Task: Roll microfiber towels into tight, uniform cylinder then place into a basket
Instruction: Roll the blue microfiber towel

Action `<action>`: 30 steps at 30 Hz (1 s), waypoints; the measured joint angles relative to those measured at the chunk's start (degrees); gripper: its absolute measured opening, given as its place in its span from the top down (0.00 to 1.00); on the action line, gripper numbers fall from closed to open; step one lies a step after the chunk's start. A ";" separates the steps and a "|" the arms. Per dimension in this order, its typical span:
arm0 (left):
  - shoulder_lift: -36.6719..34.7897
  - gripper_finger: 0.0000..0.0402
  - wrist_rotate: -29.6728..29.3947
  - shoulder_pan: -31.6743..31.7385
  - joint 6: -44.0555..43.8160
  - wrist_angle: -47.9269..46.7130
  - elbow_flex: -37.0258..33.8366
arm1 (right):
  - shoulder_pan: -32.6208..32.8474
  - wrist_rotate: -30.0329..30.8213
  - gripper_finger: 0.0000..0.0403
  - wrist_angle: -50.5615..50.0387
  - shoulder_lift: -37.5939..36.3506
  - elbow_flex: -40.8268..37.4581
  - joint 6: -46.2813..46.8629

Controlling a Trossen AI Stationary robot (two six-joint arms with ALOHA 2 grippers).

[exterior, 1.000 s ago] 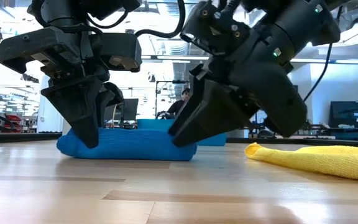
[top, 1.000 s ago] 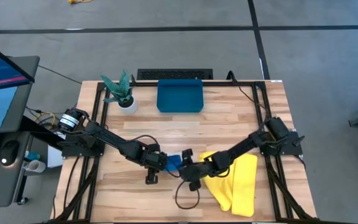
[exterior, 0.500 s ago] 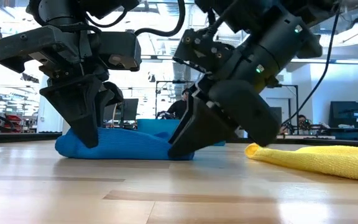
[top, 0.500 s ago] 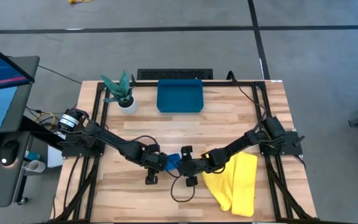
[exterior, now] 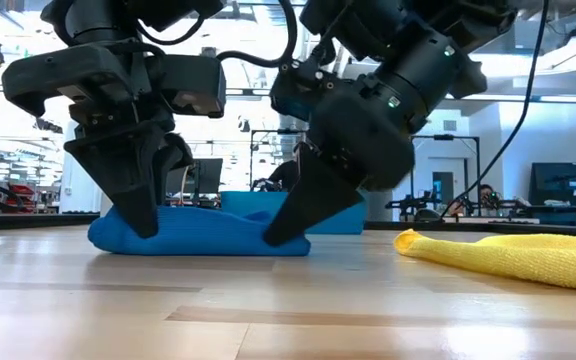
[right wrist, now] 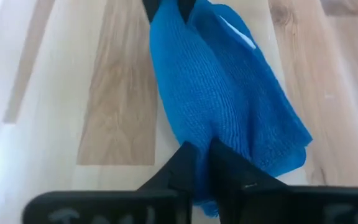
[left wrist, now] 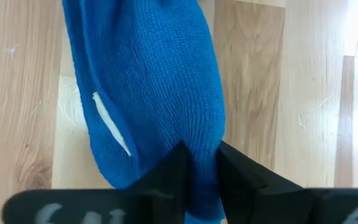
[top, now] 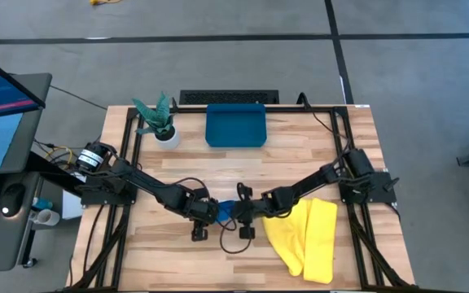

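Both grippers are pinched down on the blue towel, one at each end. Left gripper has its fingers nearly together with a fold of the blue cloth squeezed between them, and the right gripper is doing the same thing at the opposite end, fingers almost touching with cloth bunched in the gap. From the low view, the left gripper comes straight down onto its end, while the right gripper leans in at a slant.

Blue towel is a loose, lumpy roll lying flat on the wooden table, with a little white tag showing on its side. Pretty much only a sliver of it shows from overhead, between the two wrists.

Going out from the blue towel: the yellow towel lies unrolled just beside it, on the right arm's side, past the right gripper. The basket sits well apart from the blue towel at the table's far edge, with the small potted plant beside it on the left arm's side.
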 joint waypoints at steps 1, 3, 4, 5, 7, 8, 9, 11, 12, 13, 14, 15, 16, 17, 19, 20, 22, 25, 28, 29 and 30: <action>0.00 0.82 0.00 -0.02 -0.41 -0.01 0.00 | -0.16 -1.34 0.89 0.03 0.00 0.00 1.09; 0.00 0.77 -0.04 -0.04 -0.87 -0.06 0.00 | -0.52 -3.94 0.92 0.08 0.00 0.01 3.64; 0.00 0.75 -0.07 -0.04 -0.91 -0.12 0.00 | -0.61 -5.17 0.93 0.20 0.00 0.02 5.25; 0.00 0.72 -0.12 -0.06 -0.91 -0.19 0.00 | -0.63 -6.23 0.95 0.26 0.00 0.02 7.23; 0.00 0.68 -0.15 -0.07 -0.65 -0.17 0.00 | -0.76 -9.18 0.95 0.47 0.00 0.02 11.85; 0.00 0.66 -0.15 -0.04 -0.26 -0.15 0.00 | -0.89 -11.03 0.95 0.62 0.00 0.02 14.12; 0.00 0.64 -0.14 -0.04 0.11 -0.23 0.00 | -1.12 -13.03 0.95 0.91 0.03 0.01 16.33; 0.00 0.62 0.46 -0.04 1.50 -0.72 0.03 | -1.49 -16.65 0.93 1.59 0.11 -0.03 20.05; 0.00 0.61 0.75 -0.04 2.46 -1.19 0.13 | -1.53 -18.21 0.92 1.87 0.15 -0.04 21.39; 0.00 0.61 0.83 -0.04 3.31 -1.52 0.22 | -1.53 -19.19 0.91 2.03 0.15 -0.04 22.28; 0.00 0.61 0.85 -0.07 3.90 -1.54 0.24 | -1.51 -19.78 0.91 2.14 0.15 -0.07 22.63; 0.00 0.61 0.92 -0.13 4.36 -1.52 0.26 | -1.43 -20.09 0.91 2.22 0.15 -0.07 22.74; -0.01 0.61 0.94 -0.13 4.83 -1.52 0.26 | -1.39 -20.56 0.91 2.53 0.17 -0.11 22.81; -0.02 0.61 0.95 -0.15 5.37 -1.52 0.26 | -1.39 -21.32 0.92 3.02 0.22 -0.15 22.83; -0.02 0.62 0.99 -0.48 6.09 -1.53 0.26 | -1.39 -23.03 0.93 4.08 0.29 -0.22 22.84; -0.02 0.62 1.08 -0.77 6.48 -1.52 0.26 | -1.39 -23.69 0.93 4.42 0.33 -0.22 22.84; -0.02 0.62 1.07 -1.53 6.78 -1.56 0.26 | -1.37 -24.07 0.94 4.69 0.33 -0.22 22.84; -0.80 0.62 -0.22 -3.24 6.73 -2.15 0.26 | -1.39 -24.45 0.93 4.68 0.33 -0.22 22.84; -2.39 0.62 -3.15 -5.44 5.27 -2.33 0.20 | -1.33 -24.60 0.92 4.64 0.33 -0.22 22.85; -3.09 0.62 -4.39 -6.27 4.75 -2.28 0.20 | -1.33 -24.64 0.92 4.63 0.33 -0.22 22.86; -3.68 0.62 -5.60 -7.10 4.39 -2.18 0.20 | -1.33 -24.71 0.93 4.66 0.33 -0.22 22.86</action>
